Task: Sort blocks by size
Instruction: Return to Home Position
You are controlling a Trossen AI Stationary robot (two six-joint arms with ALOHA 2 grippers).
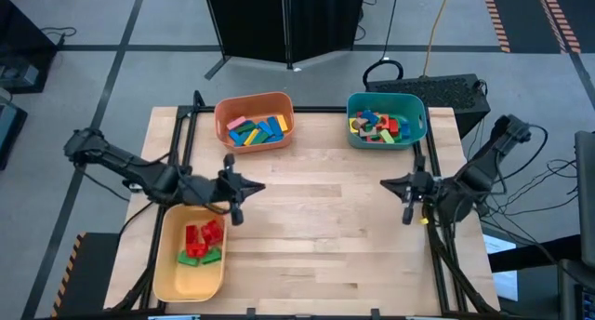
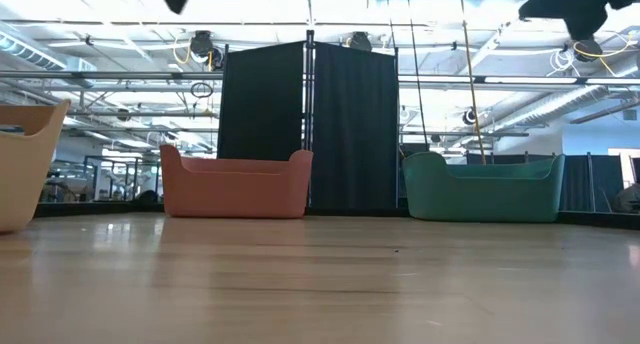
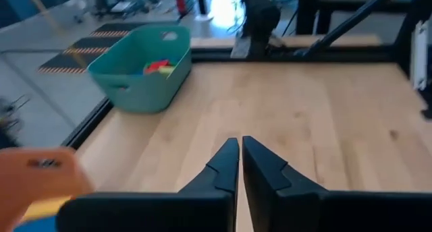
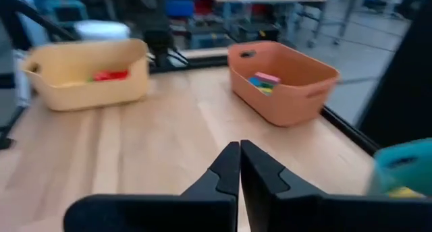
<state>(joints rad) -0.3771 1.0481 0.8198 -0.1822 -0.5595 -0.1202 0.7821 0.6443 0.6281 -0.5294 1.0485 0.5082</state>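
The blocks lie sorted in three bins: flat coloured bars (image 1: 256,131) in the orange bin (image 1: 254,123) at the far side, mixed small pieces (image 1: 379,126) in the teal bin (image 1: 387,120), red and green bricks (image 1: 203,242) in the yellow bin (image 1: 191,253) at the near left. My left gripper (image 1: 260,187) hovers shut above the table beside the yellow bin, holding nothing. My right gripper (image 1: 386,182) hovers shut at the table's right side, also with nothing in it. Both point toward the table's middle.
Bare wooden tabletop (image 1: 321,227) stretches between the two grippers and to the near edge. A black frame rail (image 1: 182,143) runs along the left side, another (image 1: 429,162) along the right. A dark keyboard-like box (image 1: 446,89) sits beyond the teal bin.
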